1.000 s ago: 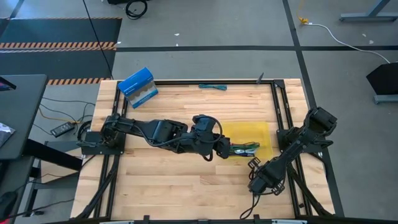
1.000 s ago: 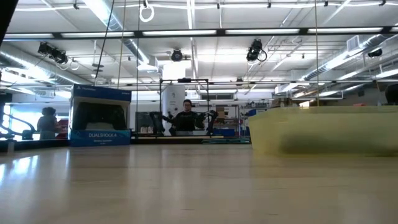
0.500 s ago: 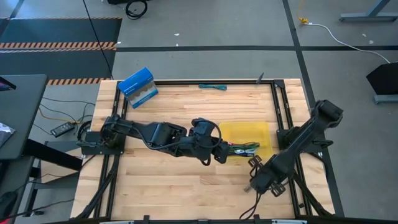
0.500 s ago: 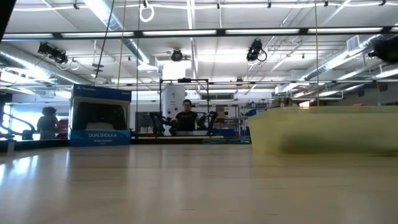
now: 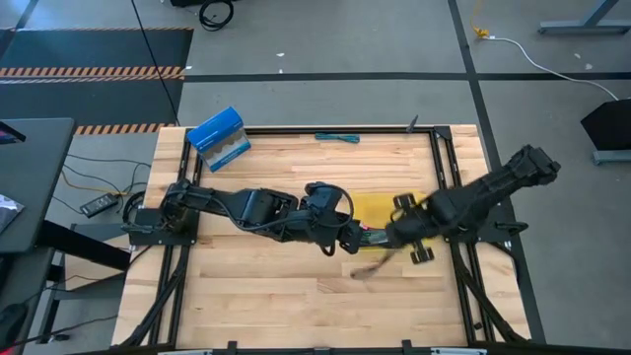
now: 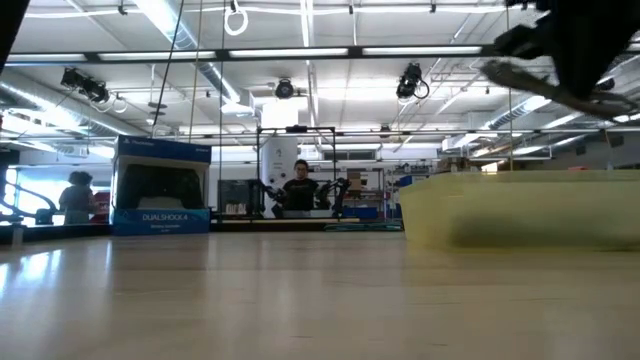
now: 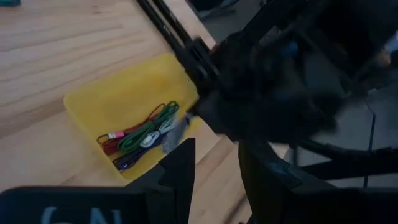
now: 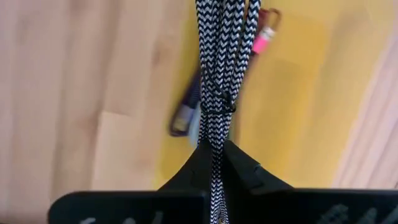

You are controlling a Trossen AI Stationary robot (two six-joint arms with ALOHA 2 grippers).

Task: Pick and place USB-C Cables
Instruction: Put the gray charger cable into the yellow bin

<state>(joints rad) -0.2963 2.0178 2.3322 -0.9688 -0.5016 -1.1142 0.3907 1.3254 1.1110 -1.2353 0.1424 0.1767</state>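
Note:
A yellow tray [image 5: 394, 212] sits right of the table's middle. In it lie red, green and purple USB-C cables [image 7: 140, 134]. A teal cable [image 5: 337, 137] lies on the wood at the far edge. My right gripper [image 5: 389, 240] hovers over the tray's near right part, shut on a black-and-white braided cable bundle [image 8: 221, 56]. That bundle shows as a blur [image 5: 373, 266] in the high view. My left gripper [image 7: 214, 171] stands open at the tray's left edge [image 5: 350, 237] and holds nothing. My right gripper pinches the braided bundle near its middle [image 8: 215, 152] between its two fingers, coming from above. The bundle is lifted clear and sticks out sideways from the fingers, above the tray's edge and the purple and maroon cables [image 8: 186, 118]. A tie [image 8: 219, 109] binds its strands.
A blue box [image 5: 219, 138] stands at the far left corner of the table and also shows in the low view [image 6: 160, 190]. Black frame rails [image 5: 446, 168] run along the table's sides. Bare wood [image 5: 266, 286] lies near of the arms. A person stands far behind the table [image 6: 298, 190].
My right arm has swung fast from the table's near right corner toward the far edge and the left, bringing its gripper over the yellow tray with the braided cable in its grip. My left arm has stayed beside the tray.

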